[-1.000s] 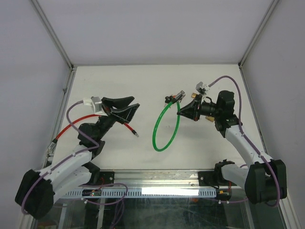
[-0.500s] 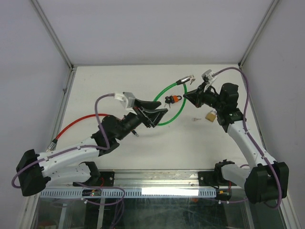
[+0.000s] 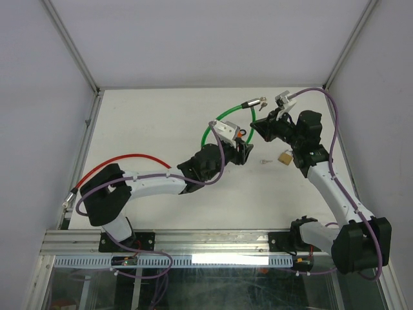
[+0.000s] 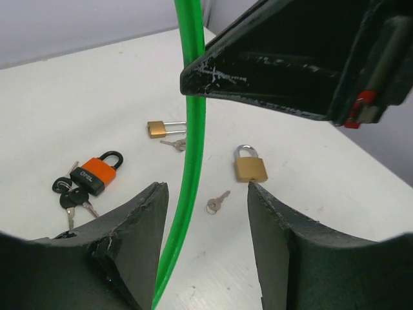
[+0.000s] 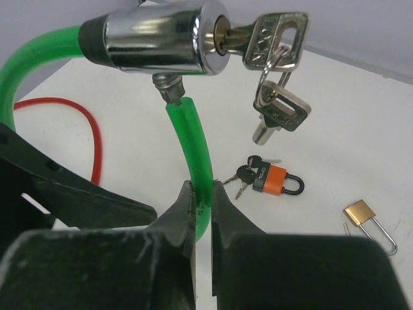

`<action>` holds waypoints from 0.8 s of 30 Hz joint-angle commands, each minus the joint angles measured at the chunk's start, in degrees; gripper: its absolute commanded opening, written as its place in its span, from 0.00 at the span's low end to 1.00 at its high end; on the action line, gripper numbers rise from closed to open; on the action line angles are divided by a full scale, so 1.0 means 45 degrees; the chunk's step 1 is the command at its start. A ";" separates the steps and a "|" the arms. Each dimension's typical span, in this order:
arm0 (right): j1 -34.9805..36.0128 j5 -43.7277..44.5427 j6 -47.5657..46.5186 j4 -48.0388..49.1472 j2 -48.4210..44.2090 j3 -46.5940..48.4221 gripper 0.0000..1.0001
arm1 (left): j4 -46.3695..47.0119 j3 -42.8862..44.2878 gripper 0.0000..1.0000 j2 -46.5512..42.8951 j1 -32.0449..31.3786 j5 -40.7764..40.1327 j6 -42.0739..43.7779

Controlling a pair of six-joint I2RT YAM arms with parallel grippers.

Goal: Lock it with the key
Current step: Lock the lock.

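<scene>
Key juts right from the cylinder, raised just far of the right claw, clenched on the cable; left claw, released, straddles the cable nearer.

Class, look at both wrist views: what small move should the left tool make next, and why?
Probably close the left tool on the green cable: its fingers stand open with the cable between them, while the right tool pinches the cable below the keyed barrel.
</scene>
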 commanded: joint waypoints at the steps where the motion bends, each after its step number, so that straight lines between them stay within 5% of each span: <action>1: 0.0072 -0.0018 0.0594 0.1175 -0.0187 0.0318 0.00 | 0.0861 0.1122 0.52 0.0873 0.0006 -0.0522 0.0774; 13: 0.0034 -0.1222 0.1063 0.1495 -0.0182 0.0040 0.00 | 0.0460 0.2333 0.38 0.2325 0.0485 -0.0618 0.0606; 21: -0.0238 -0.2705 0.1734 0.1927 -0.0221 -0.0210 0.00 | 0.0630 0.2051 0.00 0.2222 0.0867 0.0363 0.1005; 24: -0.0399 -0.3578 0.1766 0.2029 -0.0239 -0.0292 0.00 | 0.1247 0.1529 0.00 0.1916 0.0906 0.0953 0.1603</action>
